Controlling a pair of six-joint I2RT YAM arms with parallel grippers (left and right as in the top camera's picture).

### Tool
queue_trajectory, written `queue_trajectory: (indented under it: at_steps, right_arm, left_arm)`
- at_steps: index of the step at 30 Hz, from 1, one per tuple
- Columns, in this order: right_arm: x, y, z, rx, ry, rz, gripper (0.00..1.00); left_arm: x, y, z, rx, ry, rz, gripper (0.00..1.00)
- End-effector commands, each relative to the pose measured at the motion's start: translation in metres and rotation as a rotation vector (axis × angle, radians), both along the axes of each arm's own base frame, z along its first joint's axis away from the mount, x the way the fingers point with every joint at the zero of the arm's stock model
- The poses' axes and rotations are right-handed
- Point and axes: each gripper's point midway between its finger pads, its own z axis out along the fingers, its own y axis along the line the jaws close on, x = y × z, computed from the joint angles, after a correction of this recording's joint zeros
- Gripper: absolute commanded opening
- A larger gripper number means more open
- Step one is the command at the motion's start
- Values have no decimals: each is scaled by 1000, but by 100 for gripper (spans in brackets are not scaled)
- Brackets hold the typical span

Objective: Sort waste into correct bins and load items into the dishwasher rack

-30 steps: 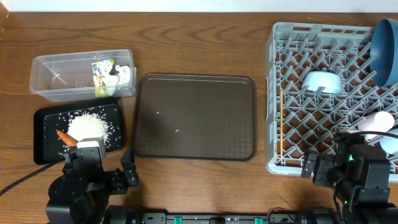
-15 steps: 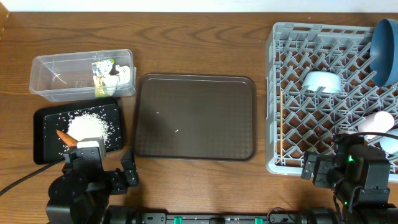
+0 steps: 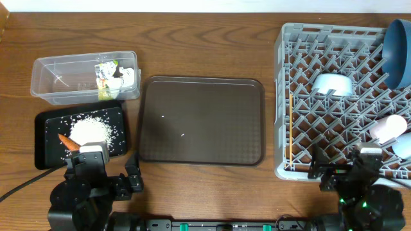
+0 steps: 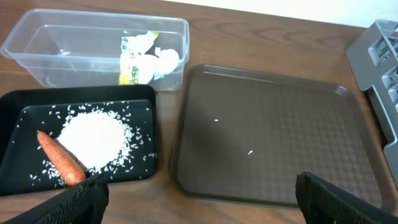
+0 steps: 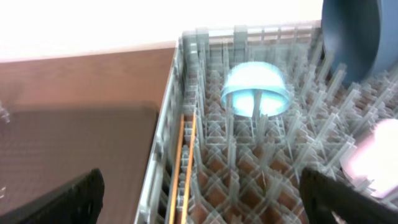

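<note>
The grey dishwasher rack (image 3: 289,38) stands at the right and holds the dark blue plate (image 3: 399,54), a pale blue bowl (image 3: 332,84), a second bowl (image 3: 403,146), the pink-white cup (image 3: 388,127) and the chopsticks (image 3: 291,131). The clear tub (image 3: 64,80) holds the yellow-green wrapper (image 3: 103,80) and a white paper wad (image 3: 127,77). The black tray (image 3: 48,138) holds rice (image 3: 93,130) and the carrot stick (image 3: 67,141). My left gripper (image 4: 199,199) is open and empty in front of the black tray. My right gripper (image 5: 202,196) is open and empty at the rack's front edge.
The dark brown serving tray (image 3: 202,120) lies in the middle between the bins and the rack, with a few rice grains on it. Both arms sit at the table's front edge.
My right arm has risen a little and moved slightly farther in over the rack. The left arm and all objects have not moved.
</note>
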Motion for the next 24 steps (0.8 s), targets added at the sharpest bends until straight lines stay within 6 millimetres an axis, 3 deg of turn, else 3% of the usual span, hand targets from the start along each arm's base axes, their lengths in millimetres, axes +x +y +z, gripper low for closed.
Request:
queue_trajectory:
  at_steps: [1, 13, 17, 22, 24]
  right_arm:
    - [8, 2, -10, 1, -98, 5, 99]
    - [46, -2, -19, -77, -433, -15, 99]
    - [52, -2, -47, -100, -394, -11, 99]
    - [51, 14, -82, -167, -261, 117, 99]
    - [51, 14, -79, -164, -272, 116, 99]
  left_arm:
    - [-1, 2, 2, -1, -9, 13, 97]
    - [-1, 2, 2, -1, -9, 13, 98]
    - [-1, 2, 2, -1, -9, 13, 98]
    - [-1, 2, 2, -1, -9, 13, 98]
    - [-1, 2, 2, -1, -9, 13, 98]
